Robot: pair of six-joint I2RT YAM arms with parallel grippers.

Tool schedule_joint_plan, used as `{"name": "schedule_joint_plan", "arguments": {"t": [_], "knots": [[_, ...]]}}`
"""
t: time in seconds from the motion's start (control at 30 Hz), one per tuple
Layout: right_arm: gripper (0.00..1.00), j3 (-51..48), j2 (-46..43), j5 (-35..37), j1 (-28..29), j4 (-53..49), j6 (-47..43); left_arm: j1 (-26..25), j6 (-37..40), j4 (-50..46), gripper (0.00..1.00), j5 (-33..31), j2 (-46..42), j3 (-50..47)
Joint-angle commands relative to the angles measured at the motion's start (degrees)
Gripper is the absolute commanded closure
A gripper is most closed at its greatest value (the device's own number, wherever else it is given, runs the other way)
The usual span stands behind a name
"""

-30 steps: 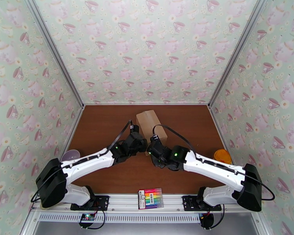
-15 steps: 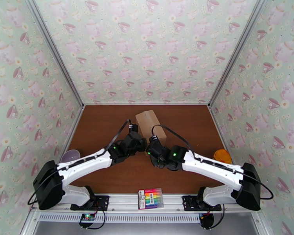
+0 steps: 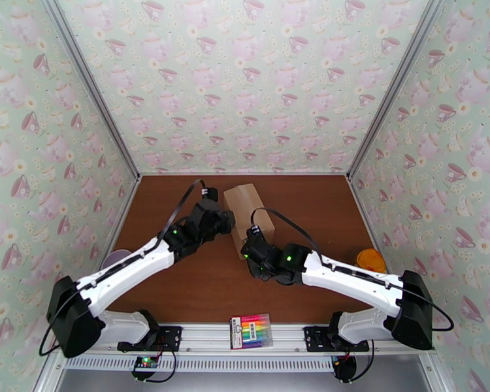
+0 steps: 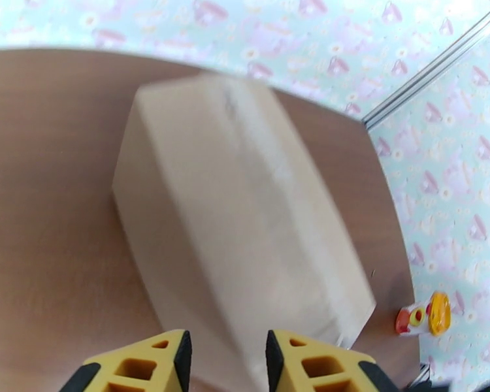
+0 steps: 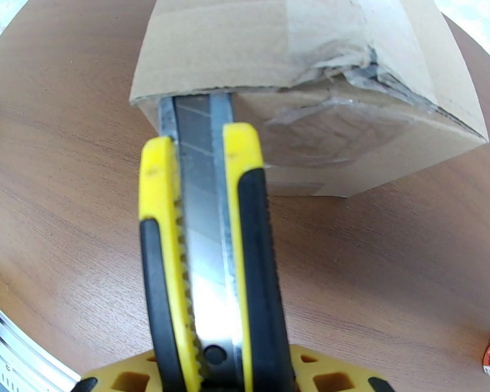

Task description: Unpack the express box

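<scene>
The express box [image 3: 248, 205] is pictured closed toward the rear of the worktop [image 3: 317, 207]. A utility knife [image 5: 206, 256] is clamped in the right end effector [image 3: 252, 248], blade at the box's near end. The left end effector [image 4: 225, 357] is held slightly parted, empty, over the box.

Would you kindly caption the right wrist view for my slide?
Right hand holds a yellow utility knife, blade at the taped end of the express box.

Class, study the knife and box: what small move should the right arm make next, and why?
Probably push the utility knife in the right gripper further under the flap of the express box: the blade tip is at the flap's edge, the tape is partly torn, the flaps lie closed.
</scene>
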Motion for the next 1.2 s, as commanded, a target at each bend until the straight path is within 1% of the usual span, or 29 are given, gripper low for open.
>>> {"name": "schedule_joint_plan", "arguments": {"t": [0.0, 0.2, 0.33, 0.63, 0.87, 1.03, 1.17], "knots": [[1.00, 0.89, -1.45, 0.15, 0.34, 1.87, 0.12, 1.32, 3.77, 3.02, 0.60, 3.36, 4.37, 3.66], [1.00, 0.46, -1.62, 0.15, 0.39, 2.66, 0.18, 3.55, 3.91, 4.25, 0.60, 9.96, 12.98, 11.79], [1.00, 0.42, -1.60, 0.33, 0.35, 2.86, 0.19, 4.09, 3.07, 5.46, 0.61, 11.89, 17.47, 14.42], [1.00, 0.67, -2.06, 0.78, 0.32, 1.03, 0.16, 4.39, 1.22, 4.59, 0.62, 9.94, 22.76, 15.73], [1.00, -0.64, -4.59, 1.17, 0.52, -0.83, 2.23, 5.15, 0.09, 3.66, 0.63, 6.45, 24.32, 14.93], [1.00, -1.86, -6.25, 2.68, 1.64, -2.37, 4.19, 5.70, -0.64, 2.23, 0.63, 4.72, 25.24, 15.13], [1.00, -1.86, -6.52, 4.34, 2.99, -4.78, 5.15, 6.03, -0.75, 2.40, 0.64, 4.53, 25.36, 14.94]]}}
